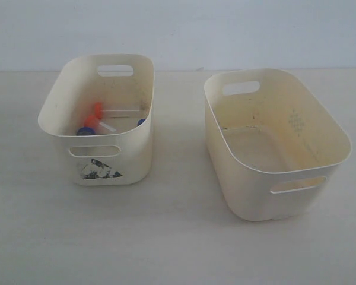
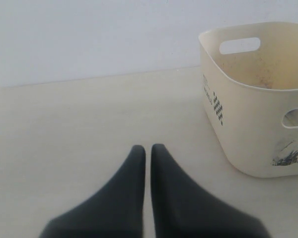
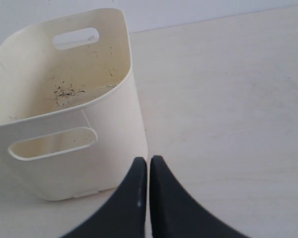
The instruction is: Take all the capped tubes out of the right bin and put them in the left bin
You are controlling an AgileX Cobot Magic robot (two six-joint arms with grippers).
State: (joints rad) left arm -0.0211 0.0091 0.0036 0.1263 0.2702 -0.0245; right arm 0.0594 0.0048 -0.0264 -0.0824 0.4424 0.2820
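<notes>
The left gripper (image 2: 148, 148) is shut on nothing: its two matte black fingers (image 2: 131, 183), broad at the base and tapering to rounded tips, lie side by side with only a hairline seam between them. The right gripper (image 3: 149, 159) has the same black, wedge-shaped pair, pressed together and empty. Both hang over a pale, faintly grained table (image 1: 178, 243).

The left wrist view shows the left bin (image 2: 248, 129) near the fingertips but apart from them. It is a smooth, cream plastic tub with rounded corners and oval handle slots. This view alone shows a small black chequered strip (image 2: 217, 106) on one corner. The right wrist view shows the right bin (image 3: 109, 144) just beside the fingertips. Its outer wall is plain, and dark specks and scuffs on its inner floor show clearly only here.

Neither gripper appears in the exterior view, but only that view shows inside the left bin. The two bins stand well apart, the left bin (image 1: 133, 157) at about 10 o'clock and the wider right bin (image 1: 249, 178) at about 3 o'clock. A black smudged mark (image 1: 98, 169) sits under the left bin's near slot.

The capped tubes (image 1: 94, 122) lie in the left bin, mostly toward its 8 o'clock corner. I count two orange caps (image 1: 97, 108) and two blue caps (image 1: 85, 131), one of the blue ones half hidden by the rim at 3 o'clock.
</notes>
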